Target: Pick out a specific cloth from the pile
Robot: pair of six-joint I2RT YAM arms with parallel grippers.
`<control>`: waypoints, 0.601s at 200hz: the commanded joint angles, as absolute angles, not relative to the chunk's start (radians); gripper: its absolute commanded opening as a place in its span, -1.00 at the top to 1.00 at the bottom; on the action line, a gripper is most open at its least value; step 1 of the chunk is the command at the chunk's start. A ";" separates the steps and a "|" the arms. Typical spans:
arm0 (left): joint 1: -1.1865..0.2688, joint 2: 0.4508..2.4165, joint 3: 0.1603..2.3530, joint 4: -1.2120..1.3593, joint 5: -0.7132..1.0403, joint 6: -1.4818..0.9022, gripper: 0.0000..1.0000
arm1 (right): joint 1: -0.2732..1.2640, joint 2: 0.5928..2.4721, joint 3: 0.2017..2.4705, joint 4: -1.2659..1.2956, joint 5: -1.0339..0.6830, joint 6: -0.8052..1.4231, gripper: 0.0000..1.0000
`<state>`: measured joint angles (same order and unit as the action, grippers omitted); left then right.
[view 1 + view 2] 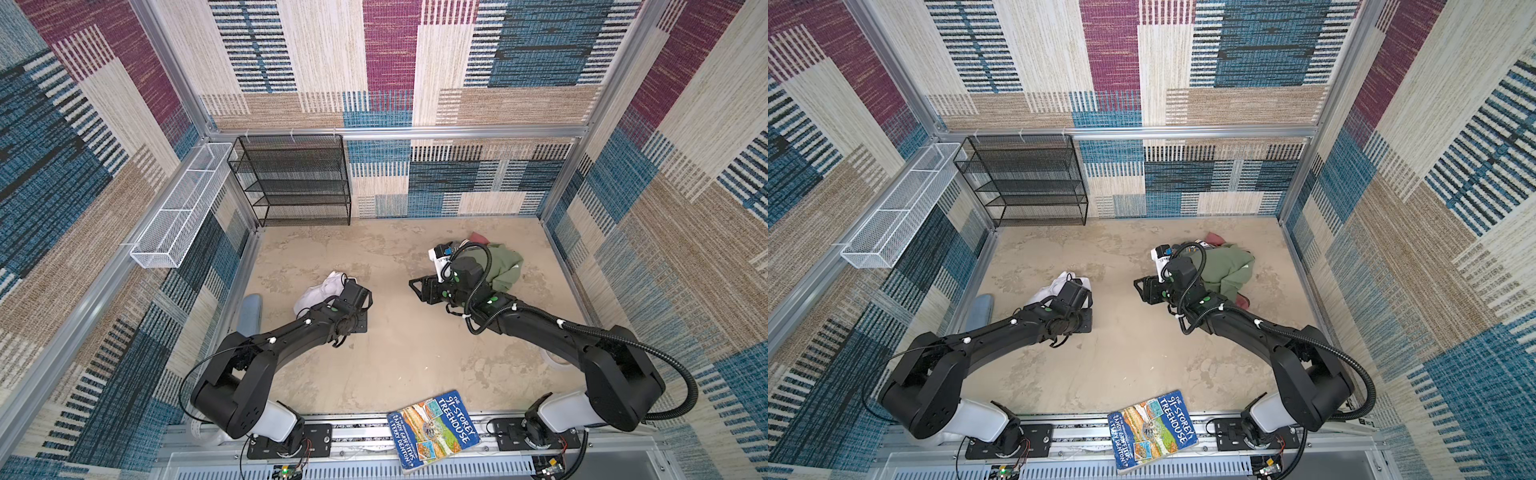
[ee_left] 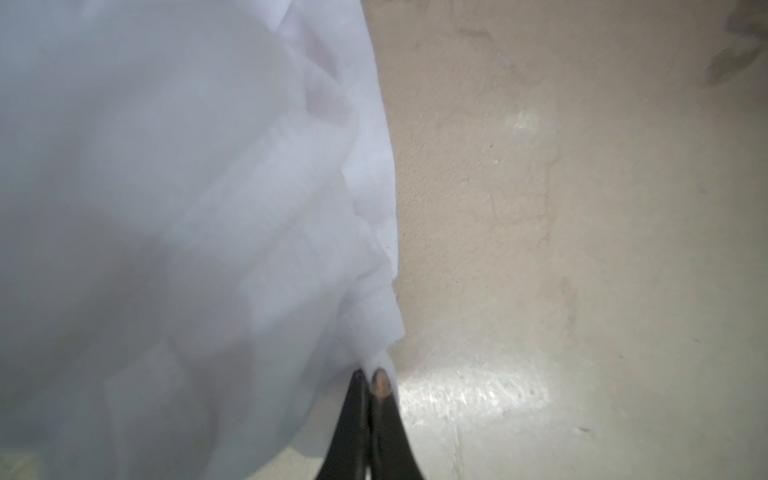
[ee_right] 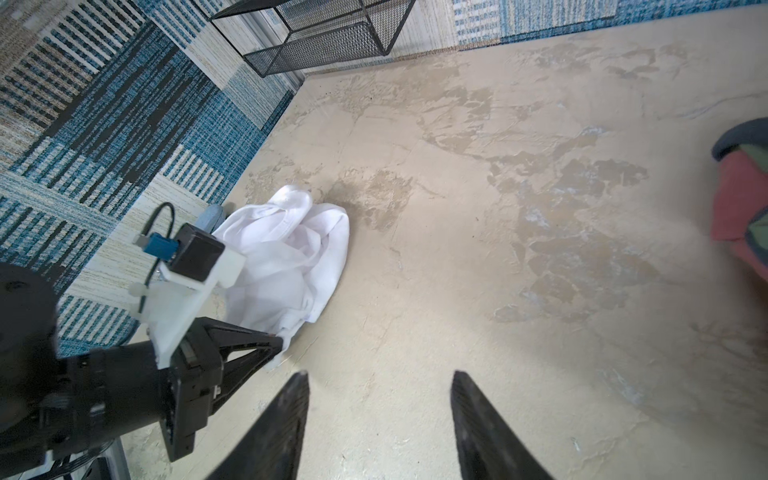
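The white cloth (image 1: 318, 291) (image 1: 1050, 291) lies crumpled on the floor at the left, apart from the pile. My left gripper (image 2: 369, 376) is shut on the cloth's (image 2: 187, 208) edge; the right wrist view shows its tips (image 3: 279, 344) pinching the lower hem of the cloth (image 3: 291, 257). In both top views its wrist hides the fingers. The pile (image 1: 505, 262) (image 1: 1227, 266) of olive green and dusty red garments sits at the right rear, partly behind my right arm. My right gripper (image 3: 380, 378) (image 1: 415, 286) is open and empty above bare floor, left of the pile (image 3: 744, 208).
A book (image 1: 432, 432) (image 1: 1152, 430) lies on the front rail. A black mesh shelf (image 1: 291, 178) (image 3: 324, 37) stands at the back left, with a white wire basket (image 1: 183, 208) on the left wall. A light blue object (image 1: 251, 311) rests by the left wall near the cloth.
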<state>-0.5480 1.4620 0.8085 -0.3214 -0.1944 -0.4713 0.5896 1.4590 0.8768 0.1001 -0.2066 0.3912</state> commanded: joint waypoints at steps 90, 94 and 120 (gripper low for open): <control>-0.548 1.182 0.904 -0.561 -0.264 -0.447 1.00 | 0.589 1.430 0.873 0.125 -0.207 0.396 -0.16; -0.548 1.176 0.908 -0.570 -0.269 -0.443 1.00 | 0.590 1.430 0.874 0.126 -0.207 0.396 -0.16; -0.548 1.157 0.948 -0.616 -0.292 -0.423 1.00 | 0.589 1.429 0.877 0.126 -0.213 0.394 -0.16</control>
<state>-0.5480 1.1709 0.9184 -0.5503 -0.2516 -0.4622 0.5892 1.4349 0.8688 0.1013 -0.2070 0.3946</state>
